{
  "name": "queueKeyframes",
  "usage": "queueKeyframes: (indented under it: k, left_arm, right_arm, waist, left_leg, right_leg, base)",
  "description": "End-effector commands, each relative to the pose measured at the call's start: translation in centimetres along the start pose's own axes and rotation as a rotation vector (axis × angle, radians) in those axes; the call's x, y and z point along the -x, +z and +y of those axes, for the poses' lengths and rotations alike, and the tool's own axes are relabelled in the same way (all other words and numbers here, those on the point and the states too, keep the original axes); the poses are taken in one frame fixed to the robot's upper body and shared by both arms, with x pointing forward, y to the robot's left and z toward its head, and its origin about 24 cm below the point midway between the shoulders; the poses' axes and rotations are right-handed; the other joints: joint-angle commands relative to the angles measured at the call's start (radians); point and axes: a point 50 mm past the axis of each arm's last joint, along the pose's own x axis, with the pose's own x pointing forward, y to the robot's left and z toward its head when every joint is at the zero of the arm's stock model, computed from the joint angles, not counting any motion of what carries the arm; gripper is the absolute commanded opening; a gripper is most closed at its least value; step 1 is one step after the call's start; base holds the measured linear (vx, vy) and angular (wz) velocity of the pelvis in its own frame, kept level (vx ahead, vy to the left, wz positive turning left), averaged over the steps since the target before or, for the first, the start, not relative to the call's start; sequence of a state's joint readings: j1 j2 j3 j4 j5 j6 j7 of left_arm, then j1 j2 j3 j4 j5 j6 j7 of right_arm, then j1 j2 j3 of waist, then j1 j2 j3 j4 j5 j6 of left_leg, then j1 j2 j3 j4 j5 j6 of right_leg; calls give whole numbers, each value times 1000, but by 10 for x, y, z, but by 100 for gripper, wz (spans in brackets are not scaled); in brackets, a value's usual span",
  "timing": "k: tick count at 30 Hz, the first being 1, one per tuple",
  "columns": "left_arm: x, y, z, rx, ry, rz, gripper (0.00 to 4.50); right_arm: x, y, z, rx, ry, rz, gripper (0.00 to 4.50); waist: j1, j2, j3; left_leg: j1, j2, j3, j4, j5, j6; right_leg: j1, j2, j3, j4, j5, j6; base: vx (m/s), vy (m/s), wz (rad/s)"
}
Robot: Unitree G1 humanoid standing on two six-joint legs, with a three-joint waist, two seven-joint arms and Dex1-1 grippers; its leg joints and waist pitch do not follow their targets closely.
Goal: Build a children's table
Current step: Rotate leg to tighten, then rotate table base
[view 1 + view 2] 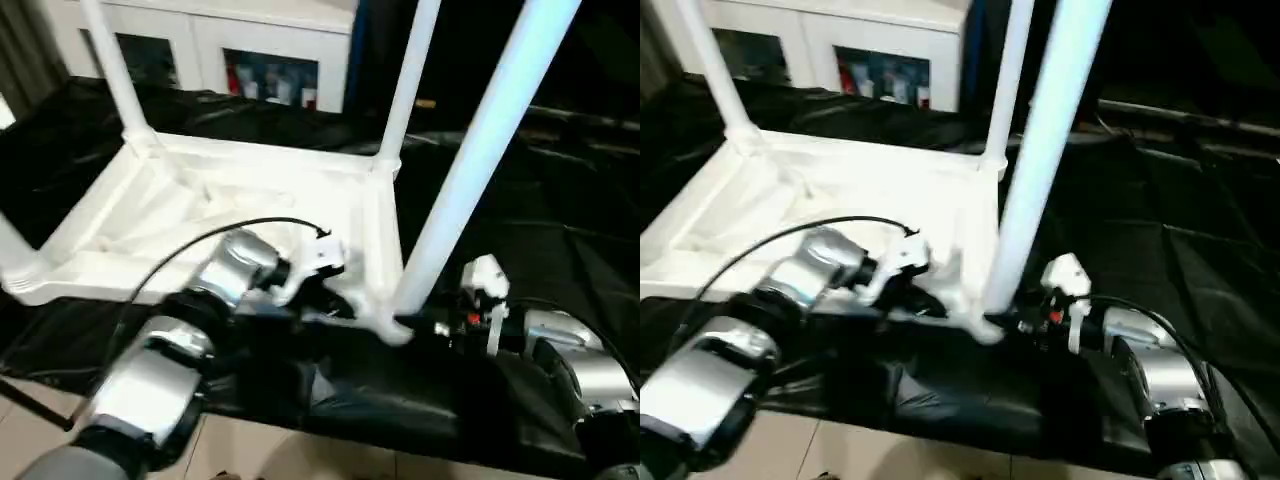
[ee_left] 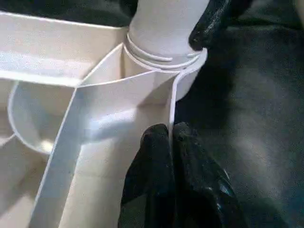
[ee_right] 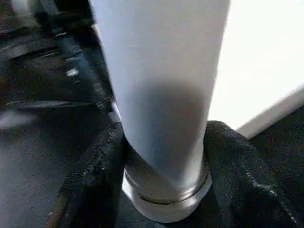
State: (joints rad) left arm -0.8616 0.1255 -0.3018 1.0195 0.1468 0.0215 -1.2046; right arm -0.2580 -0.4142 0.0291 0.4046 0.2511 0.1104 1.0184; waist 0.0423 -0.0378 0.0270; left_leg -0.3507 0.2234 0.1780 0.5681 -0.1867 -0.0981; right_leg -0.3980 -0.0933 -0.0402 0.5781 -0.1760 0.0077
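Right gripper has its two black fingers wrapped round the base of the near leg, right above the corner socket. Left gripper is pinched shut on the thin side wall of the table top beside that corner. I'd say shift the table with both grippers, then let go with the right one. The white top lies upside down on the black-draped work table, ribs up, legs standing.
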Motion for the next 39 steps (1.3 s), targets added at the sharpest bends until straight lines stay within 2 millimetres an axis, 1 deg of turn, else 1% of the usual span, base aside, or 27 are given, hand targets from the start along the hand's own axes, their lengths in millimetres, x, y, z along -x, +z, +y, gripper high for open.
queueKeyframes:
  k: [1,5,6,7,8,9,10,12,13,15,19,20,22,23,24,25,26,27,28,29,30,32,33,35,37,38,39]
  left_arm:
    - [-2,-2,8,45,152,8,0]
    - [-16,11,12,81,294,-41,0]
    - [-21,14,12,84,311,-51,0]
    - [-29,20,9,73,310,-62,0]
    - [-29,20,9,73,310,-62,0]
    - [-35,24,6,63,299,-68,0]
    - [-35,24,6,63,299,-68,0]
    - [-44,29,0,37,268,-72,0]
    - [-50,32,-3,15,249,-78,0]
    - [-52,34,-4,-6,247,-80,0]
    - [-52,34,-4,-15,255,-76,0]
    - [-50,33,-2,-18,264,-73,0]
    - [-48,32,0,-23,273,-71,0]
    - [-42,30,3,-36,282,-69,0]
    - [-41,29,4,-37,284,-68,0]
    - [-39,29,4,-38,287,-67,0]
    - [-39,29,5,-38,288,-67,0]
    - [-37,28,6,-39,292,-66,0]
    - [-35,27,7,-39,296,-64,0]
    - [-34,27,7,-44,295,-65,0]
    - [-34,27,7,-44,295,-66,0]
    - [-32,26,8,-46,288,-68,0]
    - [-32,25,8,-49,283,-72,0]
    - [-31,25,7,-50,278,-77,0]
    - [-31,26,7,-56,276,-89,0]
    - [-29,27,7,-75,268,-110,0]
    - [-29,27,7,-75,268,-110,0]
  right_arm:
    - [-9,-22,9,-54,-17,66,217]
    - [-27,-36,-1,-148,-336,72,210]
    - [-35,-36,-2,-191,-407,62,210]
    - [-47,-34,-2,-239,-477,38,210]
    - [-47,-34,-2,-239,-477,38,209]
    - [-56,-31,-1,-270,-517,22,208]
    - [-56,-31,-1,-270,-517,22,208]
    - [-68,-25,3,-253,-515,12,208]
    - [-73,-21,8,-199,-473,7,263]
    - [-76,-18,10,-161,-446,-6,277]
    - [-76,-18,10,-162,-446,-21,310]
    - [-72,-17,8,-150,-446,-38,319]
    - [-64,-14,6,-133,-430,-61,319]
    - [-38,-10,-1,-90,-356,-96,319]
    - [-29,-8,-2,-77,-335,-102,319]
    - [-17,-6,-4,-59,-306,-108,319]
    - [-15,-6,-5,-56,-301,-109,319]
    - [-1,-5,-9,-42,-287,-106,319]
    - [16,-4,-15,-25,-276,-98,319]
    - [31,-4,-20,-20,-272,-91,319]
    - [35,-3,-22,-19,-271,-90,319]
    - [53,-1,-27,-23,-252,-87,319]
    - [59,1,-26,-24,-216,-83,319]
    - [61,2,-23,-25,-177,-74,319]
    - [60,2,-18,-25,-135,-66,319]
    - [55,3,-9,-30,-62,-59,319]
    - [55,3,-9,-30,-62,-59,319]
  waist:
    - [-3,-5,-39]
    - [-20,1,-36]
    - [-22,-1,-36]
    - [-28,7,-39]
    - [-33,5,-37]
    - [-38,2,-38]
    - [-40,5,-39]
    - [-44,8,-39]
    - [-44,11,-39]
    - [-43,11,-40]
    - [-38,13,-41]
    - [-38,15,-41]
    - [-36,11,-42]
    - [-33,8,-42]
    - [-29,9,-43]
    - [-18,7,-43]
    - [-17,5,-44]
    - [-12,7,-46]
    - [-10,10,-46]
    - [-7,7,-48]
    - [-6,3,-47]
    - [-4,5,-46]
    - [-3,7,-44]
    - [-4,6,-42]
    - [-4,2,-43]
    - [-2,0,-44]
    - [0,2,-43]
  left_leg:
    - [2,2,9,-67,-300,50]
    - [-6,-4,0,-75,-343,21]
    - [-6,-5,-1,-74,-351,19]
    - [-5,-6,-4,-75,-363,10]
    - [-7,-7,-5,-76,-367,8]
    - [-9,-9,-7,-76,-369,7]
    - [-3,-7,-7,-76,-379,13]
    - [-6,-7,-7,-76,-384,18]
    - [-6,-7,-5,-76,-383,21]
    - [-3,-5,-3,-75,-384,23]
    - [-6,-3,-1,-75,-350,35]
    - [-6,-3,0,-75,-349,36]
    - [-6,-3,0,-74,-343,42]
    - [-4,-3,2,-72,-334,51]
    - [-2,-2,4,-69,-330,59]
    - [7,2,11,-63,-325,85]
    - [3,1,11,-62,-304,93]
    - [-13,0,8,-62,-235,113]
    - [-12,-1,10,-60,-235,120]
    - [-10,1,11,-54,-220,130]
    - [-15,-2,12,-51,-192,141]
    - [-16,-1,11,-53,-187,150]
    - [-14,-1,12,-51,-192,151]
    - [-17,0,10,-52,-197,148]
    - [-17,0,10,-52,-198,147]
    - [-16,1,9,-51,-194,151]
    - [-16,1,8,-52,-191,154]
  right_leg:
    - [39,-30,17,-73,-306,-218]
    - [34,-30,12,-87,-439,-148]
    - [34,-29,11,-89,-455,-140]
    - [31,-30,10,-91,-470,-133]
    - [30,-30,10,-92,-473,-131]
    - [32,-28,8,-94,-475,-123]
    - [26,-28,9,-97,-470,-126]
    - [26,-26,11,-94,-432,-141]
    - [27,-25,12,-94,-411,-146]
    - [25,-24,14,-92,-372,-161]
    - [32,-25,16,-80,-279,-198]
    - [34,-26,16,-80,-278,-198]
    - [36,-26,17,-79,-264,-200]
    - [39,-24,16,-80,-249,-201]
    - [39,-25,18,-79,-232,-205]
    - [33,-24,21,-78,-189,-220]
    - [38,-23,21,-72,-164,-230]
    - [47,-28,18,-63,-119,-238]
    - [48,-28,17,-66,-121,-238]
    - [50,-29,18,-63,-101,-247]
    - [53,-29,18,-59,-74,-258]
    - [52,-29,15,-60,-92,-259]
    - [50,-31,15,-65,-136,-255]
    - [50,-31,14,-67,-164,-248]
    - [50,-32,13,-68,-177,-239]
    - [50,-31,13,-68,-173,-237]
    - [50,-31,13,-67,-170,-236]
  base:
    - [0,0,0]
    - [0,0,0]
    - [0,0,0]
    - [0,0,0]
    - [0,0,0]
    - [0,0,0]
    - [0,0,0]
    - [0,0,0]
    - [0,0,0]
    - [0,0,0]
    - [0,0,0]
    - [0,0,0]
    - [0,0,0]
    - [0,0,0]
    - [0,0,0]
    - [0,0,0]
    - [0,0,0]
    - [0,0,0]
    - [0,0,0]
    - [0,0,0]
    - [0,0,0]
    - [0,0,0]
    - [0,0,0]
    - [0,0,0]
    - [0,0,0]
    - [0,0,0]
    - [0,0,0]
